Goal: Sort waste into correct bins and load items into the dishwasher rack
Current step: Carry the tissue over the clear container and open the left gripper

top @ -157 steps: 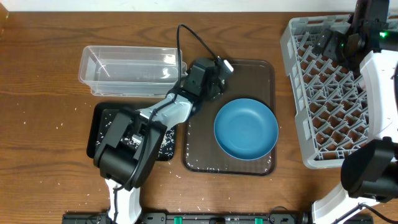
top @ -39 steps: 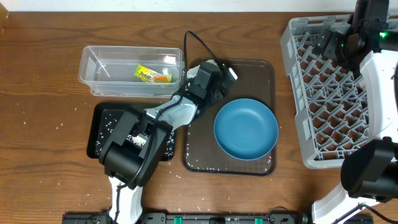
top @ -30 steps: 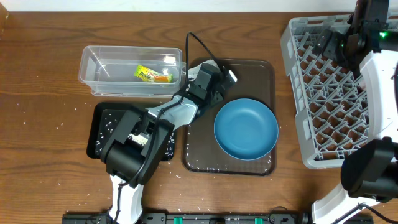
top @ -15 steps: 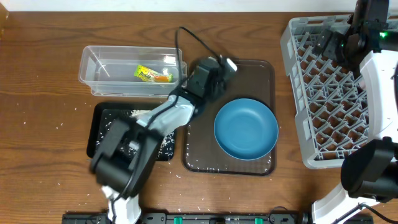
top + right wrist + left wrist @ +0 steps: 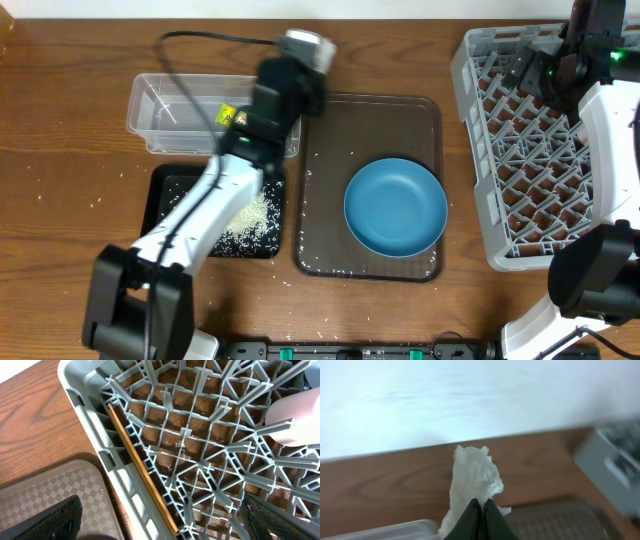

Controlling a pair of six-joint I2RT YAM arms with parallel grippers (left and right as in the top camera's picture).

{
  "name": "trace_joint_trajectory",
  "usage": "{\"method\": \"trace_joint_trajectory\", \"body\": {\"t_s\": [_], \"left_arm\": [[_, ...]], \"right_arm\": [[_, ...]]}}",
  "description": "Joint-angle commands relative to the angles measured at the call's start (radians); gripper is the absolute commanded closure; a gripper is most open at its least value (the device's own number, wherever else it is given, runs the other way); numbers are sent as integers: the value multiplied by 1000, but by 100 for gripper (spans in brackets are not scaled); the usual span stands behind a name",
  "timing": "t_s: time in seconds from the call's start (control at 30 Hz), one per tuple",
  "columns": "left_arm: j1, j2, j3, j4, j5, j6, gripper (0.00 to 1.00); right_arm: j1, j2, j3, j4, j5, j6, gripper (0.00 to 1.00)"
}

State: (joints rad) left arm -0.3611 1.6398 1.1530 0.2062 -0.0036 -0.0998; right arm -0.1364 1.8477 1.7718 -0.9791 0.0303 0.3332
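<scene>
While the left pincer [image 5: 481,504] clamps the crumpled tissue [image 5: 472,475] (jaws fully together), its length extends straight out beyond them.

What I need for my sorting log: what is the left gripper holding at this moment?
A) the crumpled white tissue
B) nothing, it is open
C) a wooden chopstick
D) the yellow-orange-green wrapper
A: the left wrist view shows the left gripper shut on the crumpled white tissue, while the wrapper already lies in the clear tub.
</scene>
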Motion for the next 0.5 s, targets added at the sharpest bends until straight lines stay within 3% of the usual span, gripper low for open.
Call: {"method": "trace_joint_trajectory", "body": {"t_s": [0.0, 0.2, 0.43, 0.47], "left_arm": [[87, -42, 7, -22, -9, -251, 94], [205, -47, 7, -134, -9, -488, 94], [268, -47, 7, -230, -9, -598, 93], [276, -46, 7, -237, -9, -598, 87]], "right_arm": [[-1, -13, 3, -1, 3, 10, 1], [-1, -13, 3, -1, 3, 10, 1], [-1, -13, 3, -1, 3, 11, 1], [-1, -13, 3, -1, 3, 11, 1]]}}
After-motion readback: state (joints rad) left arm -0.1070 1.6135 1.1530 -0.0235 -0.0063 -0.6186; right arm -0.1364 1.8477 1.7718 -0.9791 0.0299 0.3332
